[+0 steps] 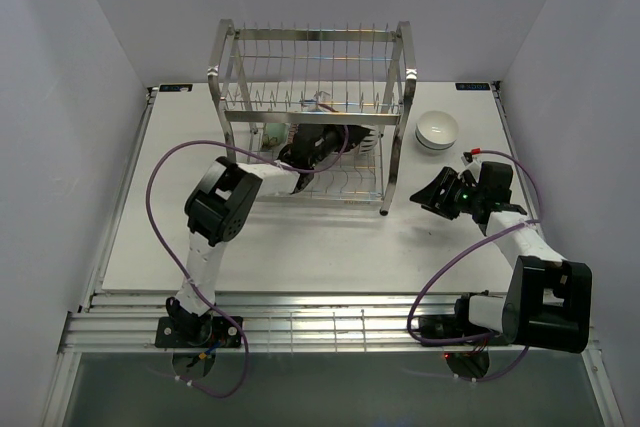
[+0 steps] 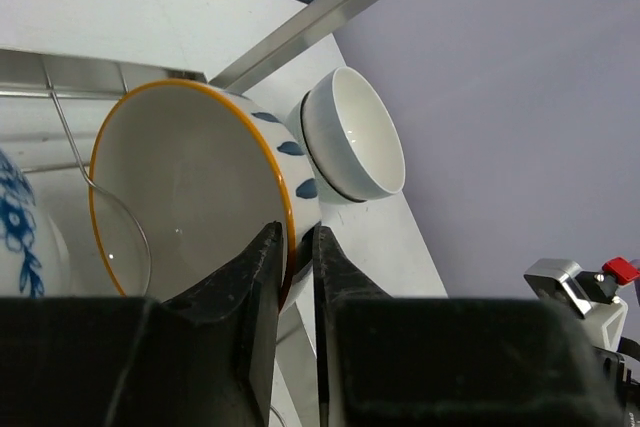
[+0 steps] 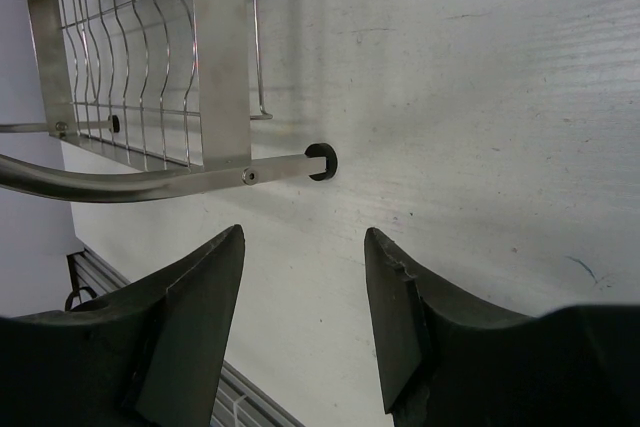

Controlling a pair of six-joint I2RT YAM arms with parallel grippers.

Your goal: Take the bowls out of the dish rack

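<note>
The steel wire dish rack (image 1: 405,57) stands at the back middle of the table. My left gripper (image 1: 345,137) reaches into its lower tier. In the left wrist view my left gripper (image 2: 297,232) is shut on the rim of a white bowl with an orange edge and blue marks (image 2: 190,197), held tilted on its side. Another blue-and-white bowl (image 2: 20,232) shows at the left edge. A plain white bowl (image 1: 437,131) sits on the table right of the rack, and it also shows in the left wrist view (image 2: 355,132). My right gripper (image 1: 425,197) is open and empty, near the rack's front right foot (image 3: 321,161).
The rack's posts and a flat steel bar (image 2: 330,7) close in around my left gripper. The rack's lower frame and divider wires (image 3: 150,57) lie just beyond my right gripper (image 3: 303,232). White walls enclose the table on three sides.
</note>
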